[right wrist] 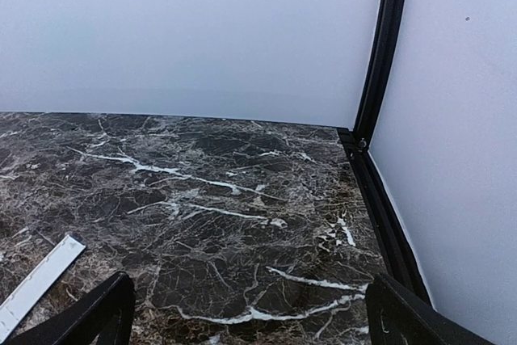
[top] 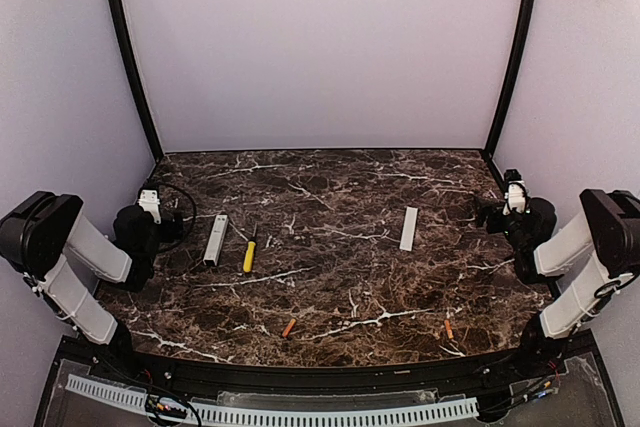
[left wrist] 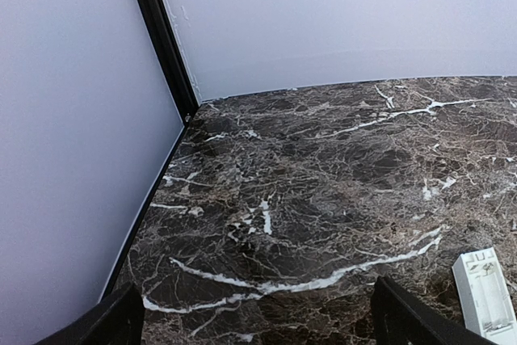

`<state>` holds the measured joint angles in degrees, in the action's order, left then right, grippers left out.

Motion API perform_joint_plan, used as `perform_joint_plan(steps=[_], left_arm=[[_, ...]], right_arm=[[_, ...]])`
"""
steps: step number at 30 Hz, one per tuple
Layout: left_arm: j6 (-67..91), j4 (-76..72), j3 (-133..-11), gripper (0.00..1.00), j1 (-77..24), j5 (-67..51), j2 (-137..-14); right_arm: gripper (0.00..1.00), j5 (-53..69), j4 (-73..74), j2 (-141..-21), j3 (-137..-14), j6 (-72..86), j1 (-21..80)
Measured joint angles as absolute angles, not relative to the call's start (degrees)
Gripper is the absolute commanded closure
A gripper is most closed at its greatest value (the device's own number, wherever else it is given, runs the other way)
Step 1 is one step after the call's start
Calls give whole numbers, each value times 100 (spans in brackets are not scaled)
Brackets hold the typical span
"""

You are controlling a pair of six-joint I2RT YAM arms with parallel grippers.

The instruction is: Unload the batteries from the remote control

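While left gripper (left wrist: 258, 322) and right gripper (right wrist: 246, 314) gape empty, pale walls (top: 320, 47) enclose marble table (top: 340, 267)

Screwdriver (top: 249, 250) lies just beside remote control (top: 216, 238); tabletop (top: 330, 209) toward cover strip (top: 409, 228) bare.

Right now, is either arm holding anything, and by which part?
Nothing is held. The left fingers and the right fingers stand open and empty; both batteries lie loose on the table.

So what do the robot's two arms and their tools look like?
The left arm and right arm match: white links between bulky black joint housings, with a small white block at each black wrist. A black cable loops by the left wrist. The left tool and right tool show plain black fingers.
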<state>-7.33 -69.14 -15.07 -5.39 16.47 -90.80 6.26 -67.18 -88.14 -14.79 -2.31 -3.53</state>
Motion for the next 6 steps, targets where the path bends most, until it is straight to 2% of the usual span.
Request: perform_joint_plan(steps=[6], left_arm=[[-733, -6914, -1507, 1, -539, 1647, -9080]], right_arm=[[1, 757, -6652, -8816, -1511, -257, -355]])
